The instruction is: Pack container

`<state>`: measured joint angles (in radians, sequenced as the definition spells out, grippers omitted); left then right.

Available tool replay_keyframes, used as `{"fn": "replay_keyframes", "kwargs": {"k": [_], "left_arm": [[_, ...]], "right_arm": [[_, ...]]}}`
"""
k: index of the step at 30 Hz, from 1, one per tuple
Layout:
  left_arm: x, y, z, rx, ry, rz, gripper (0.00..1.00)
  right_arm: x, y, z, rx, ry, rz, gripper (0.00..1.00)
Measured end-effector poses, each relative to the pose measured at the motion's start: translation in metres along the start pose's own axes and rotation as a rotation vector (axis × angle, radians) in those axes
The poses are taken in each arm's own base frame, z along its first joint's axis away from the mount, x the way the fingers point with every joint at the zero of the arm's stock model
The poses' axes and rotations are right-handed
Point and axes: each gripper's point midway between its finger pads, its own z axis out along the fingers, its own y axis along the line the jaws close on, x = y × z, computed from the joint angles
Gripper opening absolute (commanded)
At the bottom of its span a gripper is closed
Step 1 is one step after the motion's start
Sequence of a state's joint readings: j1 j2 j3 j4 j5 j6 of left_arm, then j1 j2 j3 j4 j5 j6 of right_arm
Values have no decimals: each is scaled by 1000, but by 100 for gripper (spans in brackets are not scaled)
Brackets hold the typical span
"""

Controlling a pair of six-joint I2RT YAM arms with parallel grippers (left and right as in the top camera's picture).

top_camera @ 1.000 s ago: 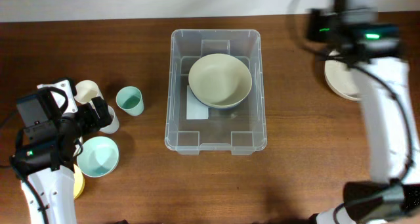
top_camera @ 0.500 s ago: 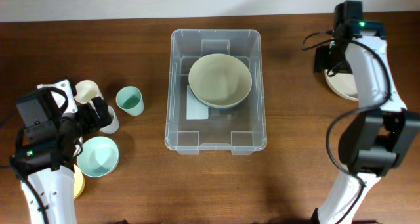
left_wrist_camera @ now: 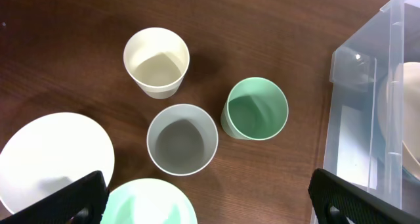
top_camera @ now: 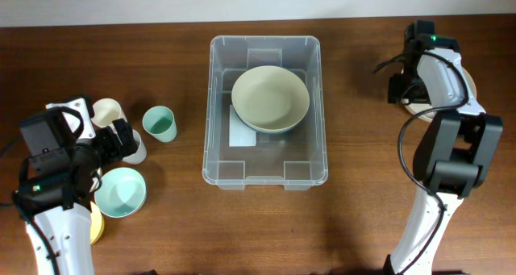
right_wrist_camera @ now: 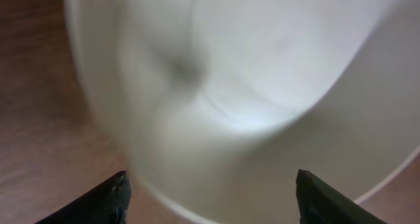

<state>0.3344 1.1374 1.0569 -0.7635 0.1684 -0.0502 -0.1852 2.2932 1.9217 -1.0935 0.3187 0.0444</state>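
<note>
The clear container (top_camera: 265, 39) stands mid-table with a cream bowl (top_camera: 270, 97) in it, over its white label. It also shows in the left wrist view (left_wrist_camera: 367, 112). My left gripper (top_camera: 121, 142) is open and empty, above a grey cup (left_wrist_camera: 182, 139), with a cream cup (left_wrist_camera: 156, 62) and a green cup (left_wrist_camera: 256, 108) beyond it. In the left wrist view the left gripper (left_wrist_camera: 210, 204) spans a mint bowl (left_wrist_camera: 147, 201). My right gripper (top_camera: 405, 89) is open and close above a white bowl (top_camera: 418, 110). In the right wrist view the right gripper (right_wrist_camera: 210, 204) shows this blurred bowl (right_wrist_camera: 262, 86) filling the frame.
A white bowl (left_wrist_camera: 56, 161) lies at the left of the left wrist view. A yellow plate (top_camera: 97, 222) sticks out under the left arm, next to the mint bowl (top_camera: 121, 192). The wall runs along the table's far edge.
My right arm has swung in and come down over the white bowl at the far right. The left arm, the cups and the container have not moved.
</note>
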Motion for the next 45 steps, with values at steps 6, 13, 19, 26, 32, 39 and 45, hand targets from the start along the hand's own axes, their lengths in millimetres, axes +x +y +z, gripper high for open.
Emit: {"fn": "replay_keyframes", "kwargs": {"k": [6,13,19,26,32,39,45], "left_arm": [[0,0,0,0,0,0,99],[0,0,0,0,0,0,100],[0,0,0,0,0,0,100],[0,0,0,0,0,0,100],[0,0,0,0,0,0,100],[0,0,0,0,0,0,100],[0,0,0,0,0,0,100]], "right_arm": [[0,-10,22,8,21,28,66],[-4,-13,25,11,9,35,25],[-6,-13,26,12,2,35,15],[-7,-12,26,7,-2,32,4],[-7,-12,26,3,-1,36,4],[-7,-10,23,2,-5,31,4],[-36,10,-72,-39,-223,-97,4]]}}
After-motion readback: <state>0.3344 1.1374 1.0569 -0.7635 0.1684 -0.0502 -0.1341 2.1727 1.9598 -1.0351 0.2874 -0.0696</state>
